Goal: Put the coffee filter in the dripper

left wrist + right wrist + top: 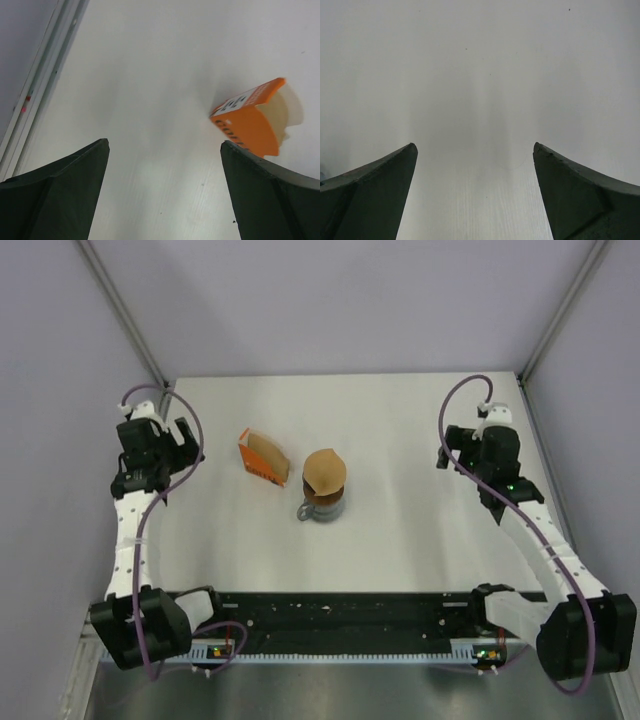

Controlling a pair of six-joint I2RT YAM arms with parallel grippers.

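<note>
The coffee filter (325, 471), a tan-brown paper shape, sat on top of the dripper (324, 508) near the middle of the worktop (420, 540). The paper covered the dripper's mouth, and the overhead view did not show how deep it sat. The dripper's small handle pointed toward the worktop's left edge.

An orange-and-white pack (263, 458) lay close by on the side toward the far-left corner, with a gap of bare surface between it and the dripper. Its cut-away end showed brown paper inside. In the left wrist view the pack's white panel carried dark print too small to read. Its orange face bore large dark capitals that began "CO", and the rest was cut off behind a finger.

The left gripper (164, 142) hung over the worktop near the left edge. Its two dark fingers (60, 195) were spread wide apart with nothing between them but white surface. The right gripper (475, 145) was near the right edge, well apart from the dripper. Its fingers were likewise spread wide over bare worktop and held nothing.
</note>
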